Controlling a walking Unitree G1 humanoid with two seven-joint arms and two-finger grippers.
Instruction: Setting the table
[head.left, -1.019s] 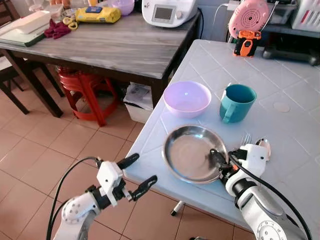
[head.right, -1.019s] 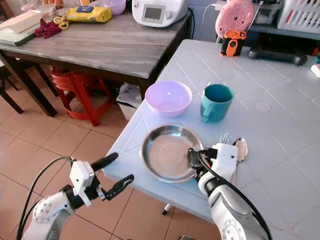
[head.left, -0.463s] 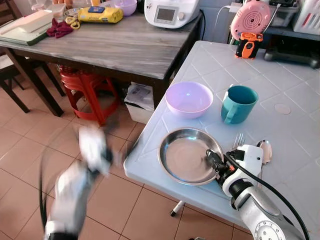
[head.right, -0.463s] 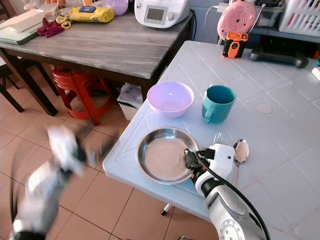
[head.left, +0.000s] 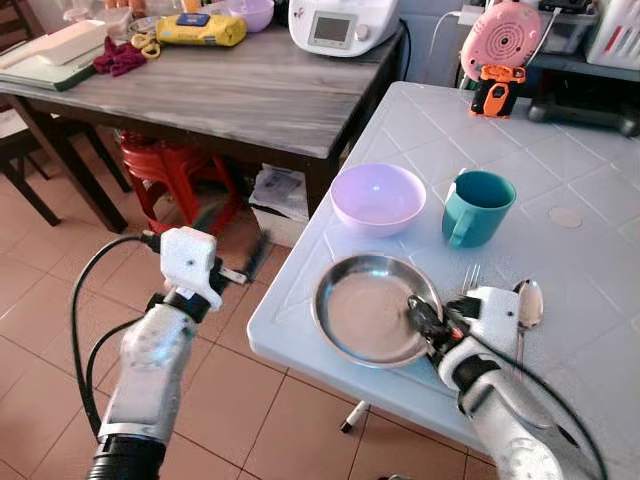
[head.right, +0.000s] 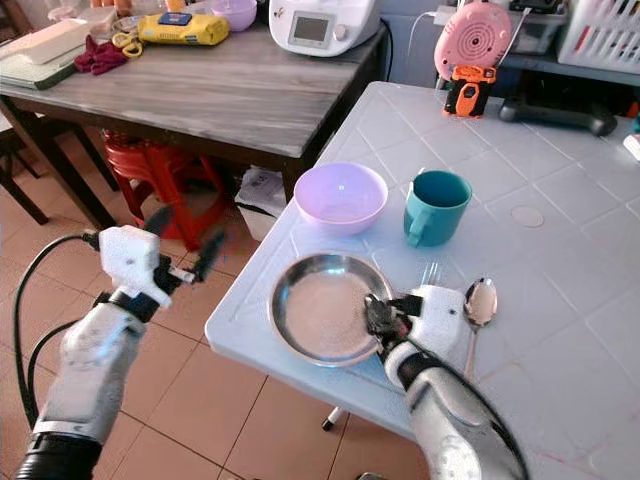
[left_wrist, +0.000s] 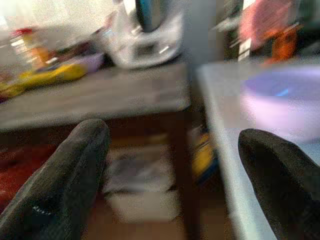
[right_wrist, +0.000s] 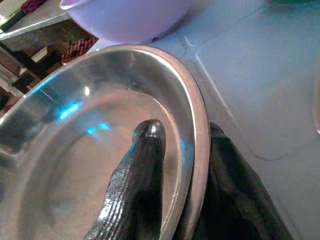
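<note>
My right gripper (right_wrist: 172, 200) pinched the plate (head.left: 365, 310) rim; near the table (head.left: 590, 230) edge, it could slip off.

The left gripper (head.left: 245, 262) is smeared by motion in the head views, its black fingers (left_wrist: 75, 175) soft-edged in the left wrist view; the lilac bowl (left_wrist: 287, 100) there is blurred and cut off at 3 o'clock; the right gripper (right_wrist: 182, 165) hides part of the steel plate's (right_wrist: 75, 150) rim; the fork (head.left: 472, 277) lies mostly covered by the right wrist.
</note>
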